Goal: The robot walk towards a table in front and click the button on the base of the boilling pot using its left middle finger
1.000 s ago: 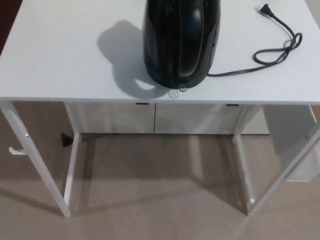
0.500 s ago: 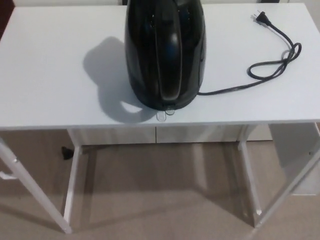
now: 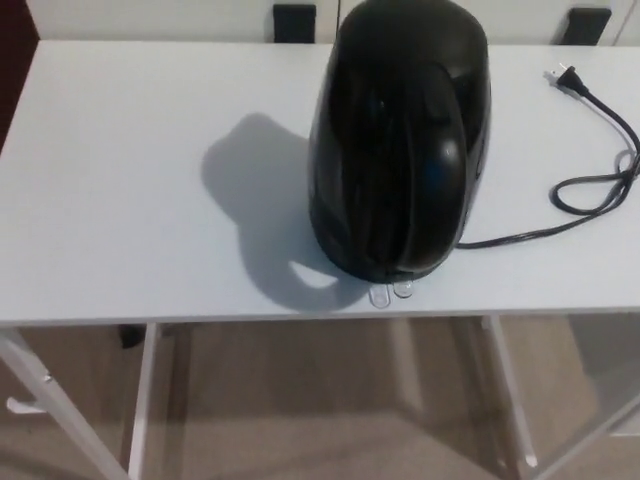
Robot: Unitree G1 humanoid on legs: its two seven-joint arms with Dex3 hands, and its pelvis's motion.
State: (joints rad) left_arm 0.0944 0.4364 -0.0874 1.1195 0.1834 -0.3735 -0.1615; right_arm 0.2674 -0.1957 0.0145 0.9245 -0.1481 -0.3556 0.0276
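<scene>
A glossy black boiling pot (image 3: 400, 140) stands on the white table (image 3: 130, 200), right of centre and close to the front edge, its handle facing me. At the foot of the pot a small clear switch tab (image 3: 391, 292) sticks out over the table top. The pot's base is hidden under its body. Neither of my hands shows in the head view.
A black power cord (image 3: 590, 185) runs from the pot to the right, loops, and ends in an unplugged plug (image 3: 563, 76) at the back right. White table legs (image 3: 145, 400) stand on beige carpet below. Two dark objects (image 3: 294, 22) sit behind the table's far edge.
The whole picture has shifted: the camera has come closer and tilted, so the table fills more of the frame and the pot appears larger and further right. Nothing on the table moved.
</scene>
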